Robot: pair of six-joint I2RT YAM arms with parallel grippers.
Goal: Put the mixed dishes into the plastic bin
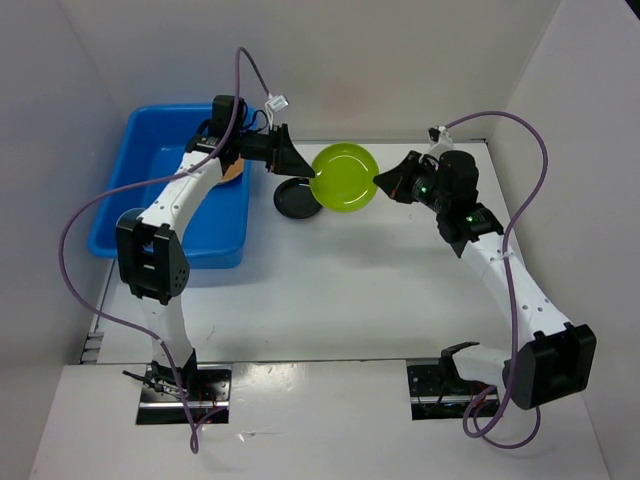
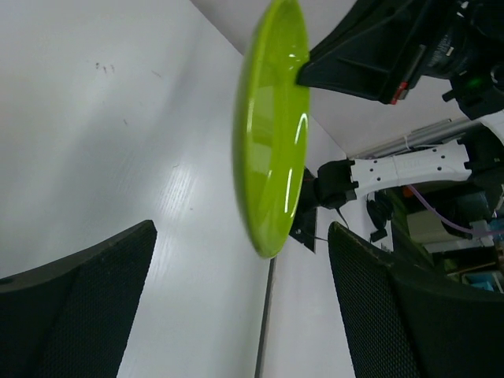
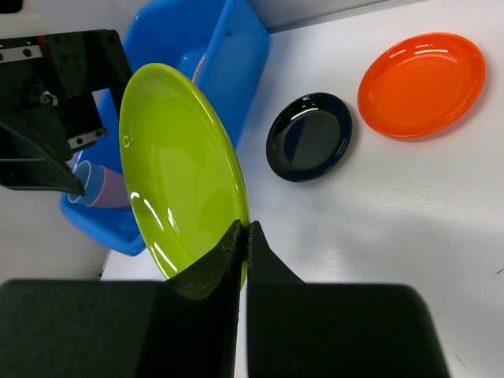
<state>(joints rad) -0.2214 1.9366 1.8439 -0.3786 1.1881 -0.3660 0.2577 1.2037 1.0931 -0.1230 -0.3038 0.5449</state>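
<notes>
Lime green plate (image 1: 344, 177) between right fingers (image 3: 211, 264)

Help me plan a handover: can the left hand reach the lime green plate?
Likely yes: the left hand is open at the free rim of the lime green plate, opposite the right hand.

No text, label, brand, number or sign can be read anywhere.
</notes>
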